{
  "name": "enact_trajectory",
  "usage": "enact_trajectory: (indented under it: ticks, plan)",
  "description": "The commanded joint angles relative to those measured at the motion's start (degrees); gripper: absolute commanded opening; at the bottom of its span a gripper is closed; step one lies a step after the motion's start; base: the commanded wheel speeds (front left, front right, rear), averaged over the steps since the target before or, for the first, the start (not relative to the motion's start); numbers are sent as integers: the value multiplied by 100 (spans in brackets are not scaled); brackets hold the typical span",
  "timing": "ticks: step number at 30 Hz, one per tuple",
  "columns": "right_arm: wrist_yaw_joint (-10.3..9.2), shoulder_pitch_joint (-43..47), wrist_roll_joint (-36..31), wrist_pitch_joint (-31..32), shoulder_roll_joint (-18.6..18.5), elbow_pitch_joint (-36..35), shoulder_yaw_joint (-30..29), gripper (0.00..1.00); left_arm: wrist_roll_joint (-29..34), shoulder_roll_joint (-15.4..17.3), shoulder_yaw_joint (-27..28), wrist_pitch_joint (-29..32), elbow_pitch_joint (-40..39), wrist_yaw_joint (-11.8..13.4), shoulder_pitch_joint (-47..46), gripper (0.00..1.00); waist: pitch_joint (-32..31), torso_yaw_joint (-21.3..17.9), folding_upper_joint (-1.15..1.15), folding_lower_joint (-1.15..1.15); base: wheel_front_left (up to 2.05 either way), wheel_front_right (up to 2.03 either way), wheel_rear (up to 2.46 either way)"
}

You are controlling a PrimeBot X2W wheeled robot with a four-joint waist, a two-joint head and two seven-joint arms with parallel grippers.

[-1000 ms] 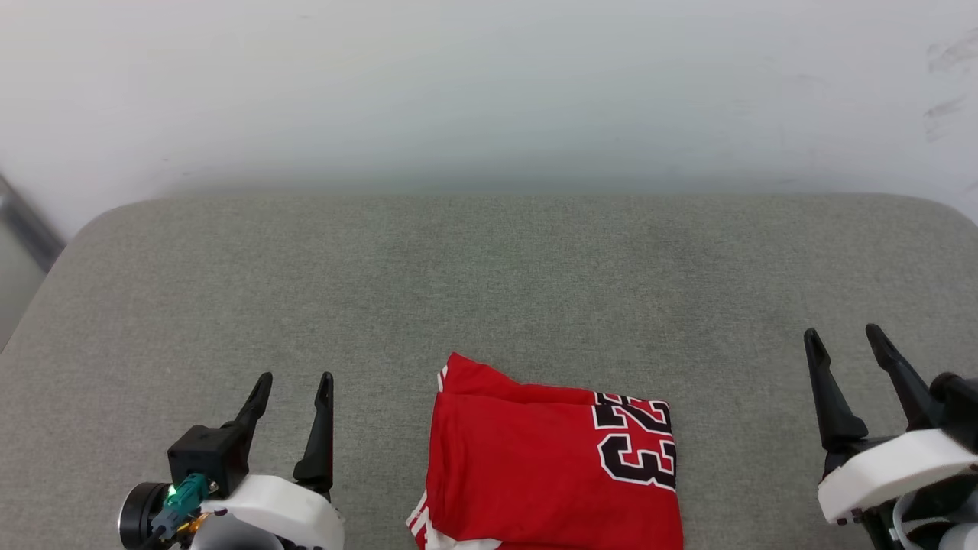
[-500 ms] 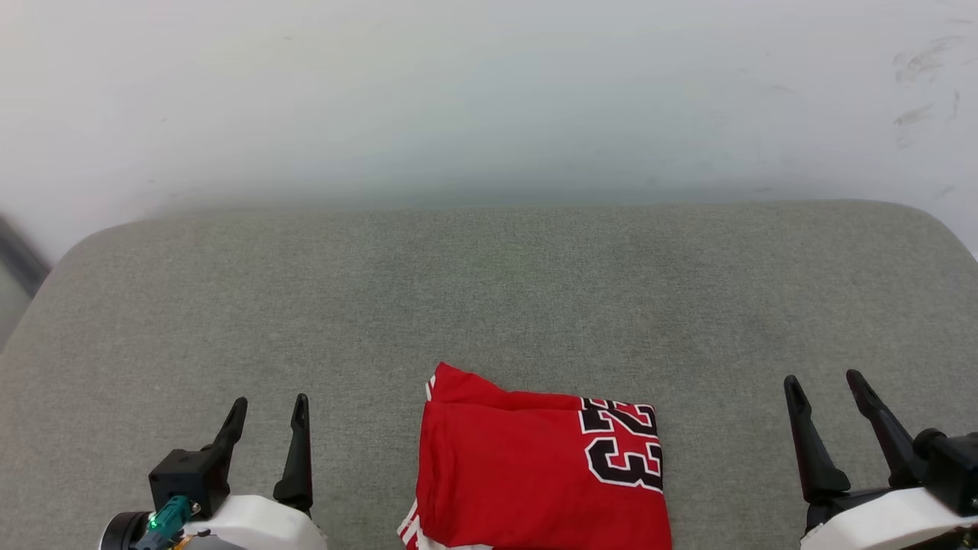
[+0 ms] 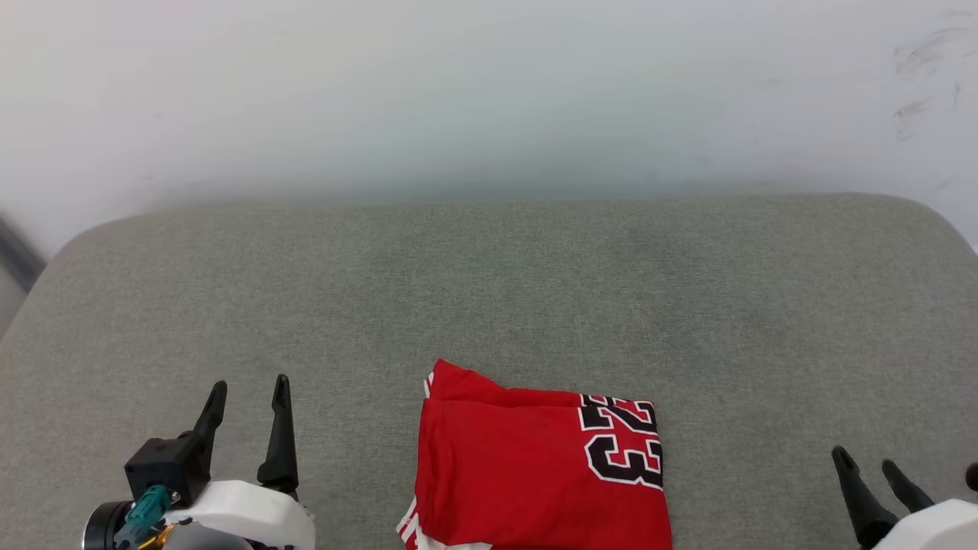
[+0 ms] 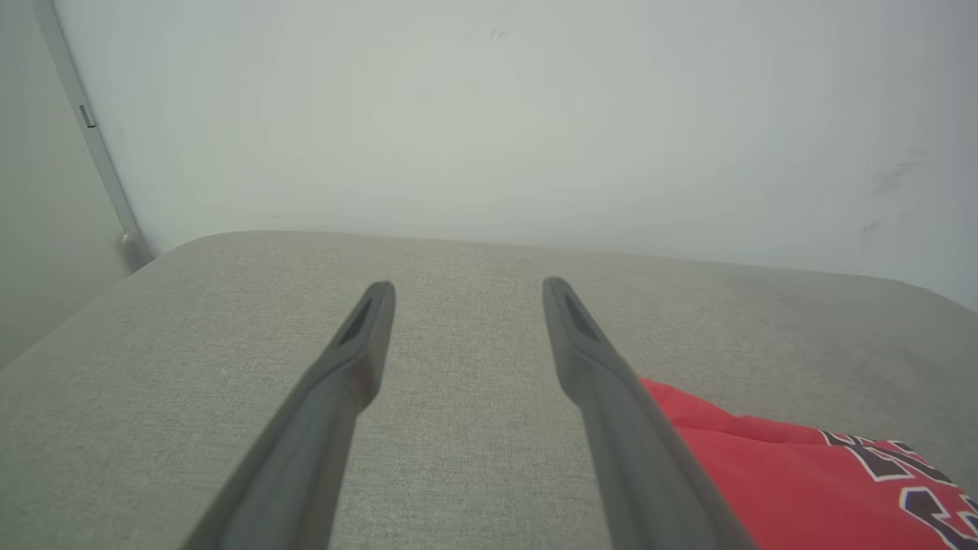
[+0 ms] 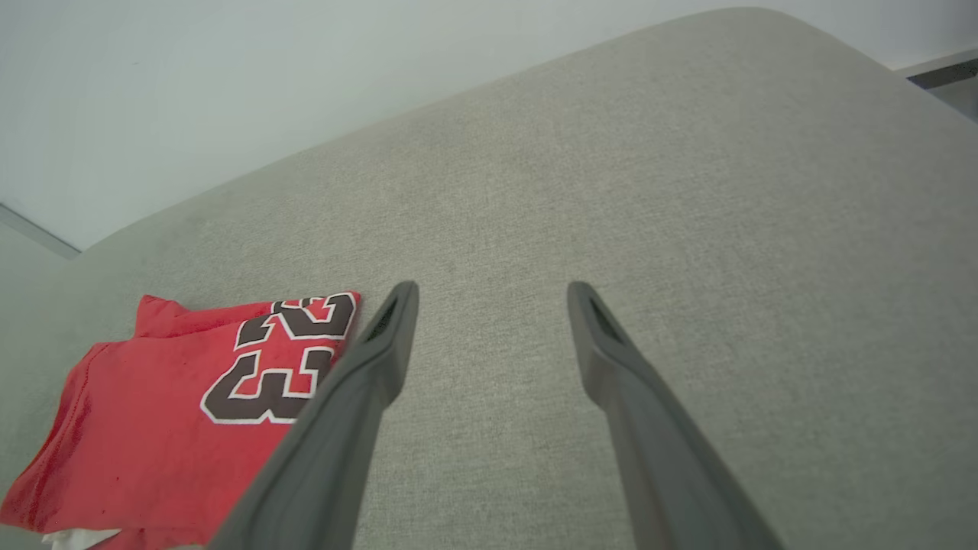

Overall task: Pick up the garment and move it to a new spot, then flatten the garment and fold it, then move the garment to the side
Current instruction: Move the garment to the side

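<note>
We count one garment (image 3: 527, 473), two hands and four dark fingers in all, two on each hand. The garment is a red jersey folded into a compact rectangle. It lies flat on the grey fabric tabletop (image 3: 489, 290) at the near edge, roughly midway between the hands, and its lower part is cut off by the bottom of the head view. Two dark numerals (image 3: 623, 443) with white outlines sit on its right part, and a bit of red-white striped trim shows at its lower left corner.

The left hand (image 3: 251, 383) is at the lower left, its fingers apart and holding nothing, clear of the cloth. In the left wrist view the left hand (image 4: 467, 286) hangs above bare tabletop with the garment (image 4: 779, 473) off to its right. The right hand (image 3: 865, 458) is in the lower right corner, also parted and empty. The right wrist view shows its gap (image 5: 493, 289) over bare fabric, with the garment (image 5: 153, 405) to its left.

Compared with half a second ago, the right hand has dropped far towards the lower right corner, so less of its fingers shows. The left hand has slid slightly left. The garment lies as it did.
</note>
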Motion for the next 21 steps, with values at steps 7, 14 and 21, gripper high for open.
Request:
enact_trajectory:
  ticks: [7, 14, 21]
  plan:
    - [0, -436, 959, 1583, -202, 1112, -456, 100, 200, -91, 168, -39, -151, -84, -128, 100, 144, 311, 0, 0, 0, 0, 0]
    - [0, -1037, 1864, 2819, 12, 2003, -319, 100, 358, -249, 175, -34, -187, -236, -328, 100, 445, 730, 0, 0, 0, 0, 0]
    - [-1, -1635, 2818, 3059, 200, 2397, 277, 100, 444, -374, 189, -34, -86, -392, -553, 100, 765, 1033, 0, 0, 0, 0, 0]
